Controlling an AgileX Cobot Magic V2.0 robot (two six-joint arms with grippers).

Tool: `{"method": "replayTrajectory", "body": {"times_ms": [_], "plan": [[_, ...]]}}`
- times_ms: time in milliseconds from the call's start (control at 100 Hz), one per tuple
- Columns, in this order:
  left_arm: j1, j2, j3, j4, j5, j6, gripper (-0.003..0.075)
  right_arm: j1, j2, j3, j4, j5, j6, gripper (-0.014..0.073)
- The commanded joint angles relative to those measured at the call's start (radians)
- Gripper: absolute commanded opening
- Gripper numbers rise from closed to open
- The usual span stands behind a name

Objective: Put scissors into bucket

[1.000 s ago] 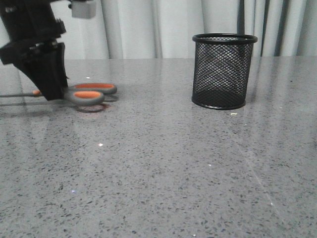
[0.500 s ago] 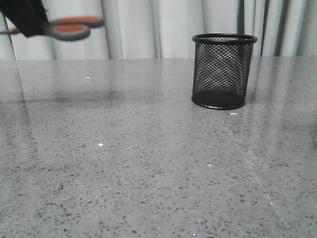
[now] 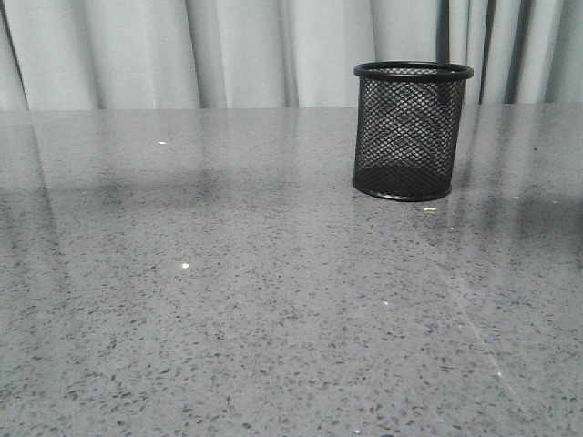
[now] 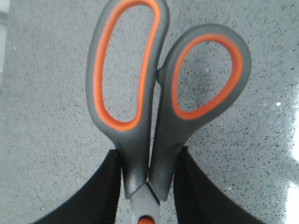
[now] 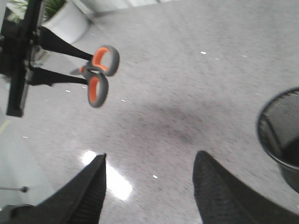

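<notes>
My left gripper (image 4: 148,161) is shut on the scissors (image 4: 140,140), clamping the dark grey handles just past the orange pivot; the orange-lined loops stick out beyond the fingers, high above the grey table. The right wrist view shows the same scissors (image 5: 99,74) held in the air by the left gripper (image 5: 79,70). The black wire-mesh bucket (image 3: 412,130) stands upright at the table's back right; its rim also shows in the right wrist view (image 5: 280,135). My right gripper (image 5: 149,161) is open and empty above the table. Neither gripper nor the scissors shows in the front view.
The grey speckled table (image 3: 273,300) fills the front view, with pale curtains (image 3: 228,50) behind it. A white planter (image 5: 65,21) stands off the table's far side in the right wrist view.
My left gripper has lifted the scissors from the table at the left, up and out of the top of the front view. The bucket has not moved.
</notes>
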Motion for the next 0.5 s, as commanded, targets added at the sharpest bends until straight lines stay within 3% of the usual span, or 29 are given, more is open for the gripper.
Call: {"method": "replayTrajectory", "body": {"times_ms": [0,490], "plan": [[-0.028,-0.051,-0.034,-0.038,0.021,-0.011,0.0004,0.008,0.026,-0.033,0.168,0.015,-0.083,0.0372],[-0.220,-0.053,-0.112,-0.040,0.019,-0.035,0.0004,0.131,0.117,-0.062,0.232,-0.005,-0.129,0.0372]]}}
